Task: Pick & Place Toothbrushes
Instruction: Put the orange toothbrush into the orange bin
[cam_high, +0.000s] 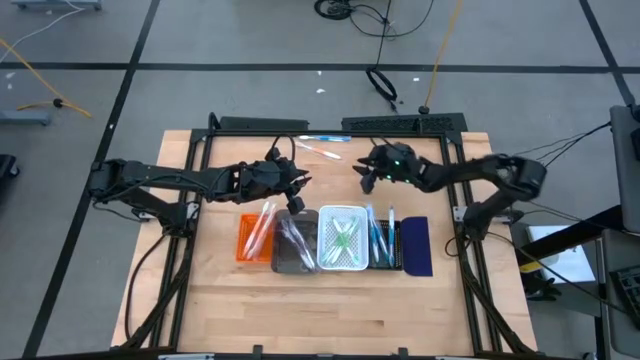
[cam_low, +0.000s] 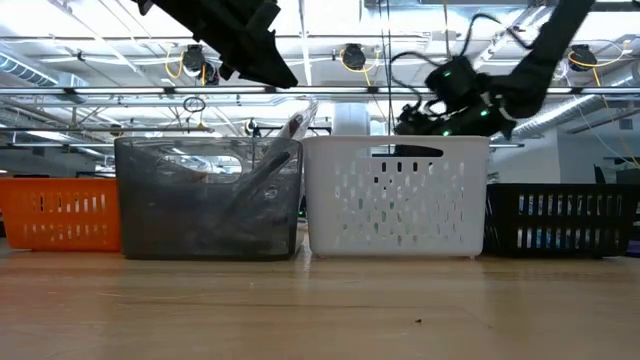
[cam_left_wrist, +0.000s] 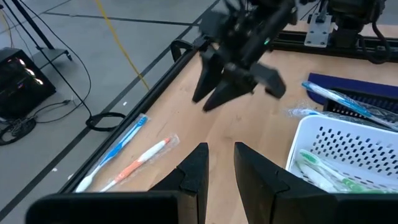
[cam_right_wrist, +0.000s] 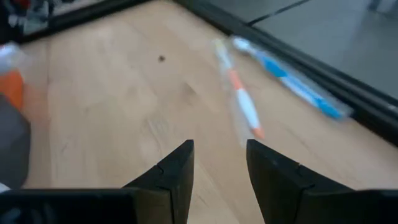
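Loose toothbrushes: two on the bare wood by the table's far edge, a blue-and-white one (cam_right_wrist: 292, 78) and an orange-and-white one (cam_right_wrist: 239, 99), both wrapped.
Left gripper (cam_left_wrist: 219, 163): fingers parted, empty.
Right gripper (cam_right_wrist: 219, 163): fingers apart, empty, short of the loose pair.
Trays: four in a row; the white tray (cam_high: 343, 262) holds green toothbrushes (cam_high: 344, 238).

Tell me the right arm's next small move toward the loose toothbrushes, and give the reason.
Probably ease the right gripper forward and down over the orange-and-clear toothbrush. Its fingers stand open with nothing between them, and that brush lies loose on the table just ahead, nearer than the blue toothbrush by the table's edge.
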